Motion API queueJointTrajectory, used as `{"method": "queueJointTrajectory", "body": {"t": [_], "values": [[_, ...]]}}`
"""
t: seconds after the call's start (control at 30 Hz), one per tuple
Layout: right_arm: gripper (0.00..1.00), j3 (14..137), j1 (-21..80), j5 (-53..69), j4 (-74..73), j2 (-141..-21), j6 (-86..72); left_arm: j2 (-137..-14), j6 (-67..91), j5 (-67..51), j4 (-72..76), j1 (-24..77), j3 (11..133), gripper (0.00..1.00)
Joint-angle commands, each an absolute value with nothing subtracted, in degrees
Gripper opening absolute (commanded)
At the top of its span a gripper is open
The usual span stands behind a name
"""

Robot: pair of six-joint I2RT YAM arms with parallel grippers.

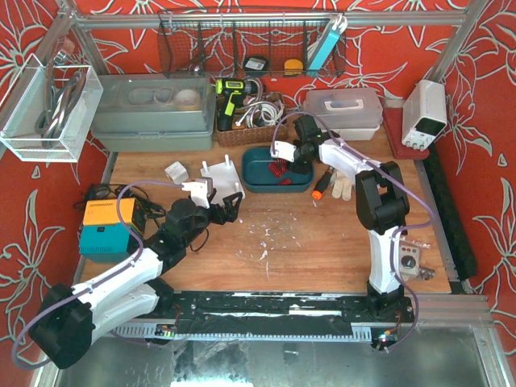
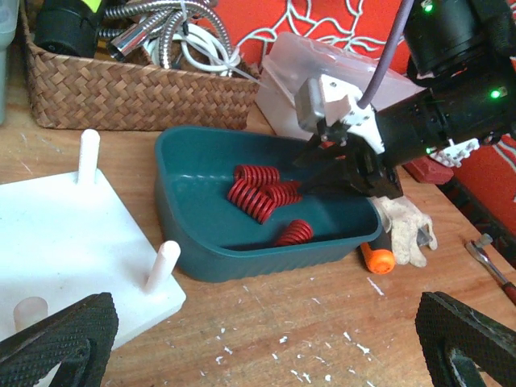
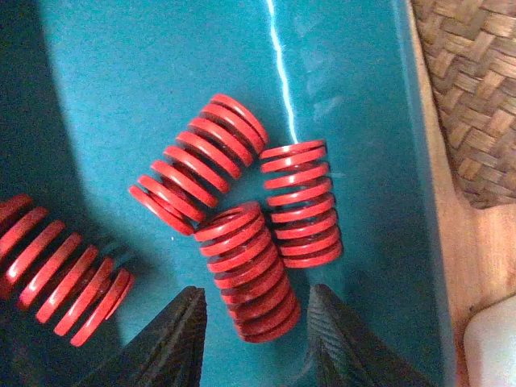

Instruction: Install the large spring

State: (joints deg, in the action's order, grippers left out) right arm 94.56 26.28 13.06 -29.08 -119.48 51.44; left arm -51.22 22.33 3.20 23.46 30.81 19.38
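Observation:
Several red springs (image 3: 250,270) lie in a teal tray (image 1: 256,168); they also show in the left wrist view (image 2: 258,192). My right gripper (image 3: 256,343) is open down inside the tray, its fingers on either side of one red spring without gripping it. The right gripper also shows in the top view (image 1: 284,161). A white base plate with upright pegs (image 2: 56,242) lies left of the tray (image 2: 201,242); it shows in the top view too (image 1: 222,179). My left gripper (image 2: 266,355) is open and empty, well above the table near the plate.
A wicker basket (image 2: 121,93) with hoses stands behind the tray. An orange-handled tool (image 1: 321,185) and a glove (image 1: 343,189) lie right of it. An orange and teal box (image 1: 103,227) sits at left. A clear lidded box (image 1: 343,111) and power supply (image 1: 423,113) stand at back right.

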Motion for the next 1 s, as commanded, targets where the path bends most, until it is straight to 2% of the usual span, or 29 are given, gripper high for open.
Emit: {"method": "queueJointTrajectory", "body": {"t": [0.0,0.97], "values": [[0.40,96.2,26.1,14.5,-32.2,-121.0,58.1,-50.2,22.8,2.5,25.7,31.1,19.0,1.00],[0.44,103.4,25.2,12.1,-38.1,-130.7,65.3,-48.4,23.0,3.9,25.3,31.1,18.4,1.00]]}}
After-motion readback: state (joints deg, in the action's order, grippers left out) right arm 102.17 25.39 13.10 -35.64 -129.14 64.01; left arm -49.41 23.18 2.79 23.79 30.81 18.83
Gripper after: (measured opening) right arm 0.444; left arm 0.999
